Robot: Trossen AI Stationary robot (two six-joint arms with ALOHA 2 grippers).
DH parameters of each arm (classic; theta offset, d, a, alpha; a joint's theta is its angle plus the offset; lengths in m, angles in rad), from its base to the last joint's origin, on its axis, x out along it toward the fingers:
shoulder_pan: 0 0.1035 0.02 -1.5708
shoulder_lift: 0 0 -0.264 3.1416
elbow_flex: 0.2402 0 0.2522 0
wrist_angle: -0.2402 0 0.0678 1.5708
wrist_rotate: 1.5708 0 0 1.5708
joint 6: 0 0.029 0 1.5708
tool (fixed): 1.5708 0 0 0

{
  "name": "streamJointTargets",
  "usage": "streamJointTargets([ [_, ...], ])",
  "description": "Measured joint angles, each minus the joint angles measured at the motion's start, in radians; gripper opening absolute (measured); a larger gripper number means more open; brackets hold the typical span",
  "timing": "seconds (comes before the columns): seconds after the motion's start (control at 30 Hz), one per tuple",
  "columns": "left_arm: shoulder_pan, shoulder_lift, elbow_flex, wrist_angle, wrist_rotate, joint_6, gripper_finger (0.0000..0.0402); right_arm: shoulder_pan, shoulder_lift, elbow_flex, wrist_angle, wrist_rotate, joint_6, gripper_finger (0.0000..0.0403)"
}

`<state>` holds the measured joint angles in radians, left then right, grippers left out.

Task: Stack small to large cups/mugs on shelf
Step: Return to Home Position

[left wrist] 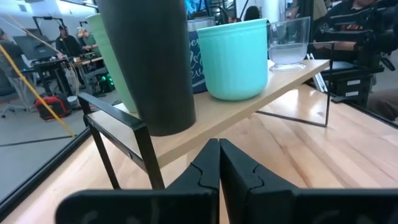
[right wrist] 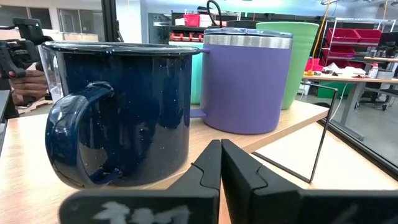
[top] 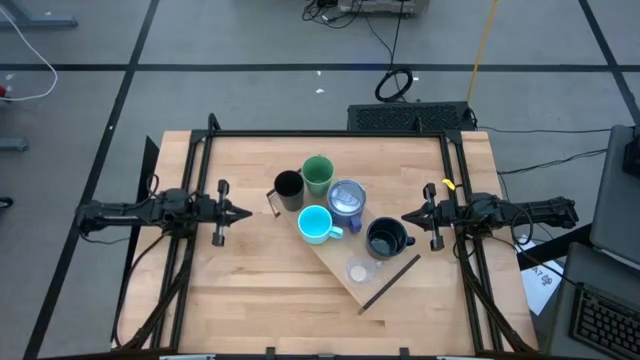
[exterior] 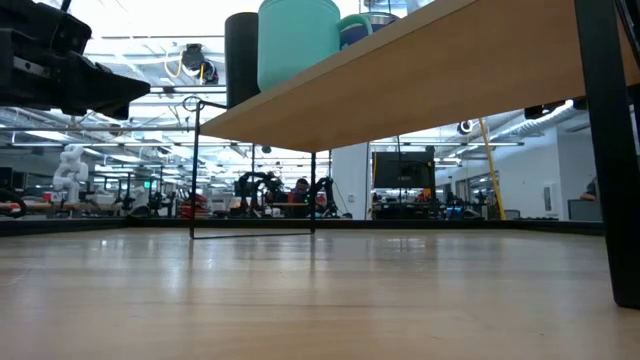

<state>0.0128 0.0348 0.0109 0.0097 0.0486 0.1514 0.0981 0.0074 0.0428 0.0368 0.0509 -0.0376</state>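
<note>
The shelf (top: pixel 335 258), a light-wood plank with dark end brackets, lies diagonally on the table's middle. On it stand the black cup (top: pixel 289 189), green cup (top: pixel 318 174), bluish-purple tumbler (top: pixel 347 199), cyan mug (top: pixel 315 224), navy mug (top: pixel 385 240) and clear glass cup (top: pixel 358 271). My left gripper (top: pixel 245 212) hovers shut to the left of the black cup (left wrist: pixel 149 62). My right gripper (top: pixel 405 217) hovers shut just right of the navy mug (right wrist: pixel 118 112) and the tumbler (right wrist: pixel 245 81). The cyan mug (left wrist: pixel 236 59) and glass (left wrist: pixel 289 40) show in the left wrist view.
Black frame rails (top: pixel 200 200) run along the table's left and right sides under the arms. Bare tabletop (top: pixel 250 300) lies toward the near edge. A laptop (top: pixel 600 320) sits off the table's right. People work at benches in the room beyond (exterior: pixel 300 190).
</note>
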Motion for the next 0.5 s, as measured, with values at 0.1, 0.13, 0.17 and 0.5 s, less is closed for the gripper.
streamJointTargets([
  [0.1, 0.000, 0.001, 0.000, 0.003, 0.005, -0.008, 0.0010, 0.000, 0.000, 0.000, 0.000, 0.000, 0.000, 0.0000],
  [0.13, 0.000, -0.002, -0.001, 0.005, 0.011, -0.013, 0.0011, 0.000, 0.000, 0.000, 0.000, 0.000, 0.000, 0.0000],
  [0.17, 0.000, -0.005, -0.001, 0.008, 0.024, -0.014, 0.0011, 0.000, 0.000, 0.000, 0.000, 0.000, 0.000, 0.0000],
  [0.5, 0.000, -0.033, -0.001, 0.027, 0.077, 0.008, 0.0002, 0.000, 0.000, 0.000, 0.000, 0.000, 0.000, 0.0000],
])
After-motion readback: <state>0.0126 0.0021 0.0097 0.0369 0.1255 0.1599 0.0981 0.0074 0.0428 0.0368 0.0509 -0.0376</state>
